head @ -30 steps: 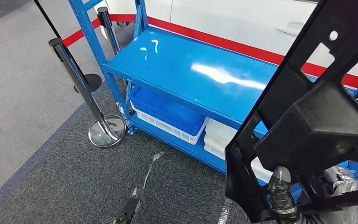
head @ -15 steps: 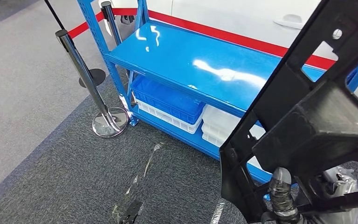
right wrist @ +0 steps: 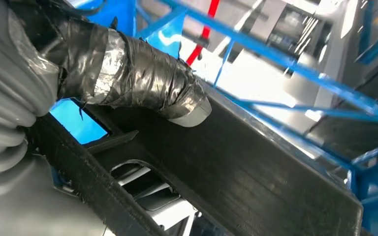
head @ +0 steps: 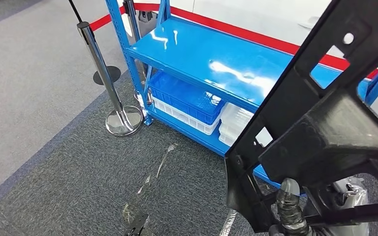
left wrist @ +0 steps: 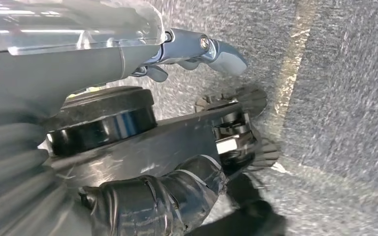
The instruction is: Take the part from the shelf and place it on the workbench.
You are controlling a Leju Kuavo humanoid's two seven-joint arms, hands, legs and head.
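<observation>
At near right in my head view, the part (head: 325,128), a large black plastic frame with cut-outs, stands tilted from bottom centre up to the top right corner. My right robot hand (head: 295,209) grips it at its lower end; I see a taped finger (head: 289,204) wrapped round the frame there. My right wrist view confirms this: the taped thumb (right wrist: 142,78) lies across the part's black bar (right wrist: 256,182), pressing on it.

Behind the part, the blue shelf (head: 216,59) runs from centre to far right, its top deck bare and glossy. On its lower deck sits a blue bin (head: 187,98) nested in a white bin (head: 177,114), with another white bin (head: 234,125) just to the right, partly hidden by the part.

Left of the shelf, a chrome post (head: 106,73) stands on its round base, and a second post (head: 137,22) stands farther back. A red band (head: 256,34) runs in front of a white car.

My left robot hand (left wrist: 197,49) hangs over grey carpet (head: 54,162) with fingers extended and apart, holding nothing. Silvery tape strips (head: 160,167) lie on the carpet near centre.
</observation>
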